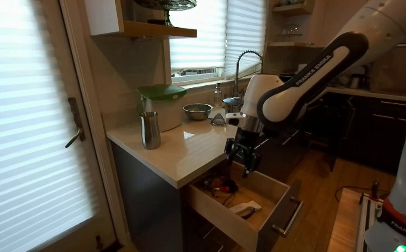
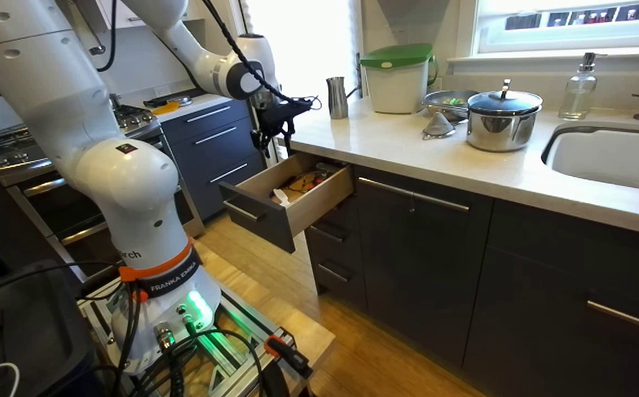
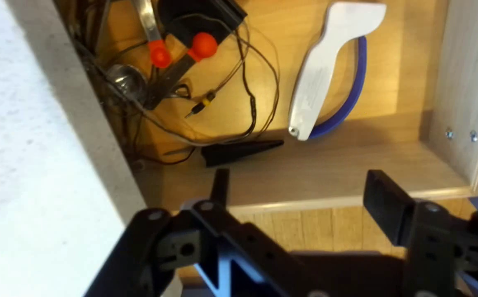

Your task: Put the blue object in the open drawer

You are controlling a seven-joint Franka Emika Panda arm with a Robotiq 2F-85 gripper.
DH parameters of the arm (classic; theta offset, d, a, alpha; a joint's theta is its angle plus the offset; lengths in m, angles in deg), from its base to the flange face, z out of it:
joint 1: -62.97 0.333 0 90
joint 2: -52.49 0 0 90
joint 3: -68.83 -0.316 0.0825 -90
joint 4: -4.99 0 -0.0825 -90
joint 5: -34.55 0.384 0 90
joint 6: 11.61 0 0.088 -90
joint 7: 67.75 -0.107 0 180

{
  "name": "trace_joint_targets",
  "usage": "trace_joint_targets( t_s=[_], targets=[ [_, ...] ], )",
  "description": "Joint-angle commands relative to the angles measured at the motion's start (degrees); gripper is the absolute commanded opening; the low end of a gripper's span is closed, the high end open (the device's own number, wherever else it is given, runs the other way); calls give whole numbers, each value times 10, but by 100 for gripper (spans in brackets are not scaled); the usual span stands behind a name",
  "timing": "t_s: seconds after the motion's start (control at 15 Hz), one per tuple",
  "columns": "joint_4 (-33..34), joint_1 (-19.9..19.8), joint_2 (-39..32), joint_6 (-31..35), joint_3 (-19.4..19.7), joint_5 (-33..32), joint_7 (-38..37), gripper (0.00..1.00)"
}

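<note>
The open drawer [image 1: 220, 214] has light wood inside, a dark front and a metal bar handle; it shows in both exterior views [image 2: 322, 205] and in the wrist view [image 3: 325, 173]. A white tool [image 3: 319, 74] with a curved dark-blue strip [image 3: 353, 97] lies on its floor, also in both exterior views [image 1: 246, 207] [image 2: 280, 197]. No separate small blue object shows; I cannot tell whether this tool is it. My gripper [image 3: 298, 185] is open and empty above the drawer, near its side wall and the counter edge, seen in both exterior views [image 1: 239, 163] [image 2: 276, 144].
The drawer's back part holds cables, red-tipped tools [image 3: 203, 45] and a black wedge-shaped piece [image 3: 241, 152]. The white counter [image 1: 188, 157] overhangs beside the gripper. On it stand a steel canister [image 1: 150, 131], a green-lidded bin [image 1: 164, 108], a metal bowl [image 1: 197, 111] and a pot [image 2: 504, 124].
</note>
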Motion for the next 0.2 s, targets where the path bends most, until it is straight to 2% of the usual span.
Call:
trace_joint_targets(
  t_s=[0.0, 0.07, 0.13],
  targets=[
    [-70, 30, 146, 16, 31, -8, -82, 100],
    [-21, 44, 64, 7, 44, -18, -54, 96],
    [-32, 49, 95, 8, 52, -23, -72, 100]
  ],
)
